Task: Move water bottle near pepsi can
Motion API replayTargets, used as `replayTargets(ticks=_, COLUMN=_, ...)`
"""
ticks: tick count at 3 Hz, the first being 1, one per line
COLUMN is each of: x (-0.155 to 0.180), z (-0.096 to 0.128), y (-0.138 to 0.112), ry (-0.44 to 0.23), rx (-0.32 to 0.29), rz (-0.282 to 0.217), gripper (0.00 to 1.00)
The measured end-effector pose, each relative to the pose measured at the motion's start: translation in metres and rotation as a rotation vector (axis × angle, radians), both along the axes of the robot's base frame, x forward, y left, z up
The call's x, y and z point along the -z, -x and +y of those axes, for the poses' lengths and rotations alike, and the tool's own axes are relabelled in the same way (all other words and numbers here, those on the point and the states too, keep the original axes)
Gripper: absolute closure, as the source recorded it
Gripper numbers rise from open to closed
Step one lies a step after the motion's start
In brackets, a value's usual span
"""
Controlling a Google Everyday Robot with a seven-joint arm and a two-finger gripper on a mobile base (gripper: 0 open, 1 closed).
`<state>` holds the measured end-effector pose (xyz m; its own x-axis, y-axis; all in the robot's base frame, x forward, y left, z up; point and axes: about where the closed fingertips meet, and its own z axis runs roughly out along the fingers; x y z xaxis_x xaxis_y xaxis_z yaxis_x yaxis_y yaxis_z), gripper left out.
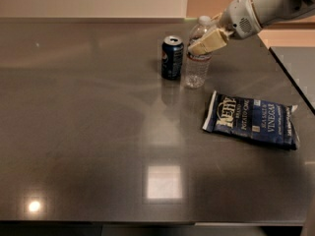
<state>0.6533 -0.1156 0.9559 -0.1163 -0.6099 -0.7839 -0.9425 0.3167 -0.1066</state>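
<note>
The water bottle [196, 65], clear with a white cap, stands upright on the dark table, just right of the pepsi can [172, 57]. A narrow gap separates the two. The can is dark blue with a silver top and stands upright. My gripper [206, 39] reaches in from the upper right and is opening around the bottle's upper part, below the cap. One tan finger [205, 43] crosses the front of the bottle. The bottle's base rests on the table.
A flat blue chip bag [251, 120] lies on the table to the right and in front of the bottle. The dark table [98, 132] has its right edge close to the bag. A second surface [298, 63] lies at the far right.
</note>
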Motion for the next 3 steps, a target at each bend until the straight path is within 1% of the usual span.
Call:
replayTargets(ticks=1, x=0.0060, z=-0.0020, y=-0.0046, ry=0.006, rx=0.001, rz=0.009, gripper=0.58)
replayTargets(ticks=3, x=0.0142, z=-0.0025, y=-0.0095, ry=0.010, rx=-0.005, rz=0.019, gripper=0.13)
